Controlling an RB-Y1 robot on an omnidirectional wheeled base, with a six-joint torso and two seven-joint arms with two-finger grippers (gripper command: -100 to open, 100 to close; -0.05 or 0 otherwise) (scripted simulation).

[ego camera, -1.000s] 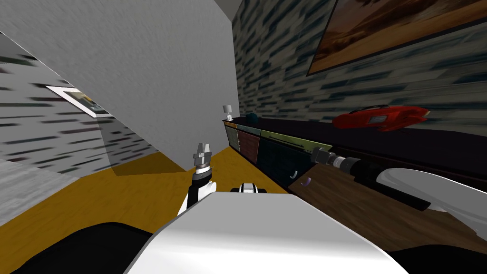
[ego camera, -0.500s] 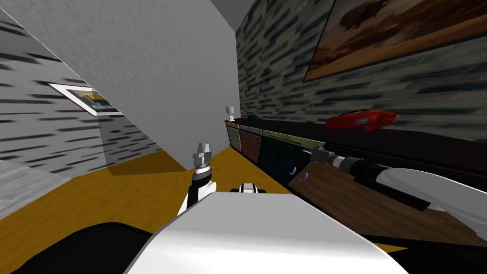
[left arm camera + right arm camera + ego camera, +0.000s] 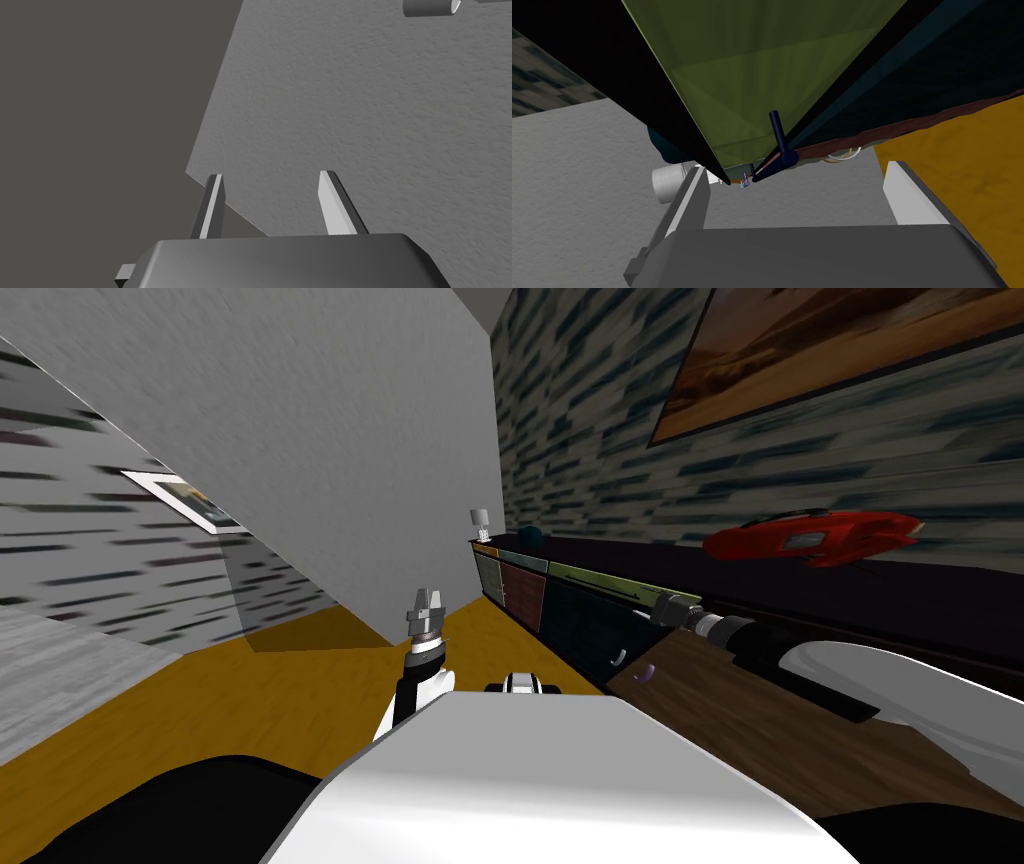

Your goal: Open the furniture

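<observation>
Wide open and empty, the right pincer (image 3: 795,168) is just short of the dark handle (image 3: 778,132) on the green drawer (image 3: 732,75) of the cabinet (image 3: 580,623) by the wall, so it should go straight in before closing; the left pincer (image 3: 271,175) hangs open.

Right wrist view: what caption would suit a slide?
Open right gripper facing a dark blue handle beside an olive-green cabinet panel.

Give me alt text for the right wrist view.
The right tool is open, pointing at a dark blue handle beside an olive-green panel, touching neither. Orange-yellow floor shows past one finger.
</observation>
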